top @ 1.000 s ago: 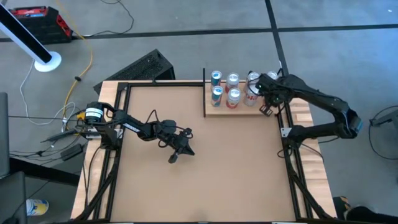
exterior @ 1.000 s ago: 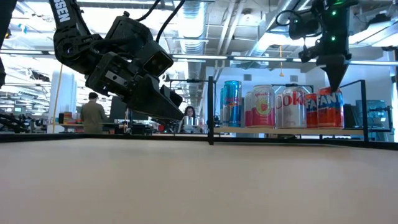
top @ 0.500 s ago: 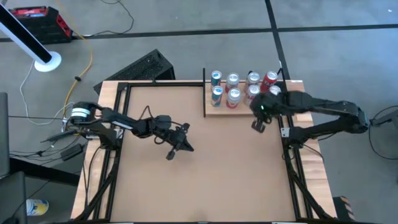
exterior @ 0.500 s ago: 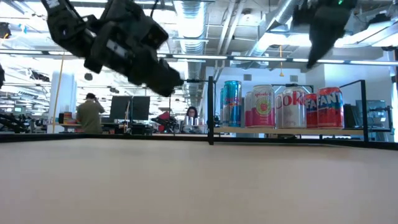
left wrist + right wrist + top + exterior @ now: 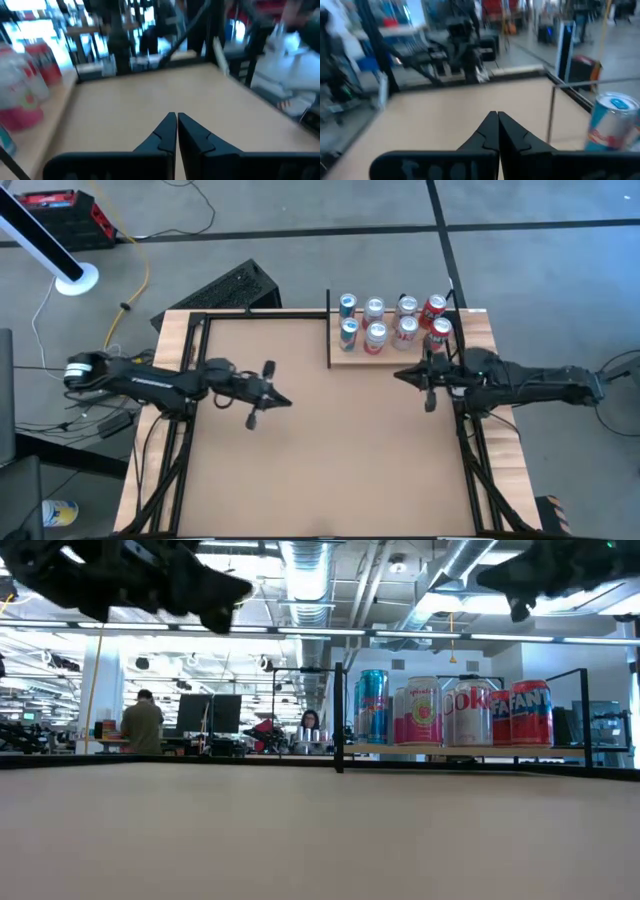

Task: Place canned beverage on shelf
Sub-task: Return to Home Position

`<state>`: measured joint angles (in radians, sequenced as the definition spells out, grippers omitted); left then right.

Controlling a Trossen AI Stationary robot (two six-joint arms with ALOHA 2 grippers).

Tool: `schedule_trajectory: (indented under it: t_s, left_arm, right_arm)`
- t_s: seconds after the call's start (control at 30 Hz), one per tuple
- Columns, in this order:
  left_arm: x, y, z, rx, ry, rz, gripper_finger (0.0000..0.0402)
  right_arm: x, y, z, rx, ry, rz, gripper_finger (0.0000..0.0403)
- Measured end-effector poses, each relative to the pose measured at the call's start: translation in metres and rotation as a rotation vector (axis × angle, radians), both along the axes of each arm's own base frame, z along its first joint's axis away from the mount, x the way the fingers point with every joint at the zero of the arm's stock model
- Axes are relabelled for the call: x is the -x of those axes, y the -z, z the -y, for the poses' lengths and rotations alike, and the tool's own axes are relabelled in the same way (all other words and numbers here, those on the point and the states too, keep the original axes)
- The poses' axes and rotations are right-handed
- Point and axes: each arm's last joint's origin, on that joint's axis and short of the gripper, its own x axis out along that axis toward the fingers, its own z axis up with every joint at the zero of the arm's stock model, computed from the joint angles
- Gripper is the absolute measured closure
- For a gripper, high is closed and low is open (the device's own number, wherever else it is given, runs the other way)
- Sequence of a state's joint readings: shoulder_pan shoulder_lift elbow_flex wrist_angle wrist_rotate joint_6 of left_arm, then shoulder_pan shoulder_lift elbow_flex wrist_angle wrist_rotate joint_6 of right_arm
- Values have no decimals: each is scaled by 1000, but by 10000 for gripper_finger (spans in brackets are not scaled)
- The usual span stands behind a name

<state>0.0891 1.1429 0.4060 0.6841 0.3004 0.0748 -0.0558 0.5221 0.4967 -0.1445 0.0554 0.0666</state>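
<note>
The shelf [image 5: 392, 358], a pale wood panel with black posts, stands at the table's far right and carries several canned beverages [image 5: 376, 332], upright on their bases; the low view shows them in a row [image 5: 468, 711]. My left gripper [image 5: 287, 402] hovers shut over the table's left-middle, pointing level toward the right; its fingers [image 5: 176, 119] hold nothing. My right gripper [image 5: 398, 375] hovers shut just in front of the shelf, pointing level toward the left, with nothing between its fingers [image 5: 497, 117]. A blue-and-silver can [image 5: 612, 122] shows beside it in the right wrist view.
The brown tabletop [image 5: 330, 460] stretches between the two arms and toward the near edge. Black frame rails [image 5: 190, 430] run along the table's left and right sides. Beyond the table, the low view shows a person [image 5: 142, 725] standing in the room.
My right gripper has swung off the shelf's right end toward the near edge, tipping from pointing down to level, and stays shut. My left gripper has risen and drawn back toward the table's left edge, levelling out, still shut. The cans have not moved.
</note>
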Motion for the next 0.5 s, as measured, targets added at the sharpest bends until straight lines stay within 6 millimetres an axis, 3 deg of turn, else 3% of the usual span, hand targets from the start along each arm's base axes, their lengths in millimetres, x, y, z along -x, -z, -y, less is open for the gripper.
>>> schedule_trajectory:
  t_s: [0.1, 0.2, 0.33, 0.5]
  left_arm:
    - [18, -7, 0, 16, -28, 98, 402]
    - [33, -7, -2, 39, -91, 145, 402]
    - [50, 4, -4, 63, -156, 152, 402]
    - [71, 20, -6, 99, -200, 162, 402]
  right_arm:
    - [8, 17, 1, -37, -34, 131, 383]
    - [11, 40, 3, -99, -38, 141, 383]
    - [10, 70, 7, -174, -15, 115, 383]
    - [10, 91, 8, -202, -7, 103, 383]
